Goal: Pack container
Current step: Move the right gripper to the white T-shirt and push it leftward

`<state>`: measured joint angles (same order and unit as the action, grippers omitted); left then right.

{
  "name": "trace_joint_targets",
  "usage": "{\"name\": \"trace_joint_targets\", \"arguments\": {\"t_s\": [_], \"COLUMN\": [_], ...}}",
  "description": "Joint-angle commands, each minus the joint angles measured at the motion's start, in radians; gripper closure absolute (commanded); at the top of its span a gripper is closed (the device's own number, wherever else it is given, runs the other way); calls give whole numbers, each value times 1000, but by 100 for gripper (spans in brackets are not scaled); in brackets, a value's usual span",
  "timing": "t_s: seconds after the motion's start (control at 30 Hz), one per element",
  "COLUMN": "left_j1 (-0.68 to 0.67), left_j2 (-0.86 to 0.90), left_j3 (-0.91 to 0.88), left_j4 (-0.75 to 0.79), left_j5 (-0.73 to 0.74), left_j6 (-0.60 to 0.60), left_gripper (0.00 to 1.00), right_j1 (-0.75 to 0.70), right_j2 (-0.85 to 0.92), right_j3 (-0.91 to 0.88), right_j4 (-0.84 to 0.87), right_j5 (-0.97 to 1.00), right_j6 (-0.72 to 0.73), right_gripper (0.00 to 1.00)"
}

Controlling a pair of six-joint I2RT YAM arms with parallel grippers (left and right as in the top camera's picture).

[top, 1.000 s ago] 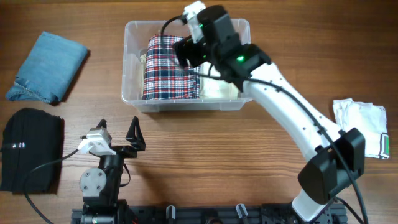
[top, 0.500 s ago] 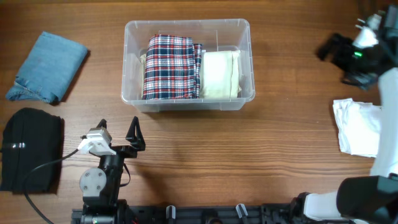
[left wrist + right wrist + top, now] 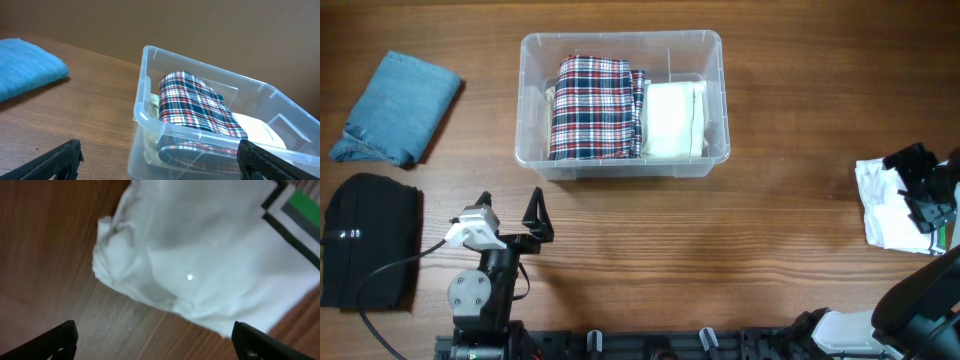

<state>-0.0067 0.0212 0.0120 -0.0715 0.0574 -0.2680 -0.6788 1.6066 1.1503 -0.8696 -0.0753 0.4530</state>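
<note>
Tabletop [image 3: 770, 250]: right claw [image 3: 918, 187] (spread wide) above white cloth [image 3: 885, 225].

Clear rectangular plastic bin [image 3: 620, 170], rounded corners, rimmed edge: upright, lidless, long side left-right, at 12 o'clock in overhead view. Inside: folded red-blue plaid cloth [image 3: 593, 108] at 9 o'clock, folded cream cloth [image 3: 672, 118] at 3 o'clock.

Since before, right hand [image 3: 923, 186] left the container [image 3: 620, 166], crossed the desk [image 3: 770, 250], now low over white cloth [image 3: 888, 205], jaws apart.

Even soft light; right-wrist view blurred.
</note>
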Motion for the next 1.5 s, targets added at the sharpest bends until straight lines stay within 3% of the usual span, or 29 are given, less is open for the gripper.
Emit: {"name": "trace_joint_targets", "arguments": {"t_s": [0.0, 0.17, 0.5, 0.7, 0.83, 1.17, 1.33, 1.47], "left_j1": [-5, -5, -5, -5, -5, -5, -5, -5], "left_j2": [-5, -5, -5, -5, -5, -5, -5, -5], "left_j3": [-6, -6, -6, -6, -6, -6, -6, -6], "left_j4": [-2, -2, -2, -2, -2, -2, -2, -2], "left_j5": [-6, -6, -6, -6, -6, -6, -6, -6], "left_j6": [-1, -1, -2, -1, -1, -1, -1, -1], "left_gripper": [0, 0, 0, 0, 0, 0, 0, 0], "right_j1": [-2, -29, -312, -320, -323, -337, -337, -337], "right_j2": [6, 6, 7, 7, 7, 167, 174, 174], "right_j3": [-46, -64, -67, -147, -196, -208, -208, -208], "right_j4": [48, 66, 43, 234, 369, 433, 462, 473], "right_j5": [63, 127, 57, 44, -81, -62, 100, 98], "right_j6": [21, 71, 16, -120, -245, -267, -268, -269], "right_gripper": [4, 10, 3, 0, 0, 0, 0, 0]}}
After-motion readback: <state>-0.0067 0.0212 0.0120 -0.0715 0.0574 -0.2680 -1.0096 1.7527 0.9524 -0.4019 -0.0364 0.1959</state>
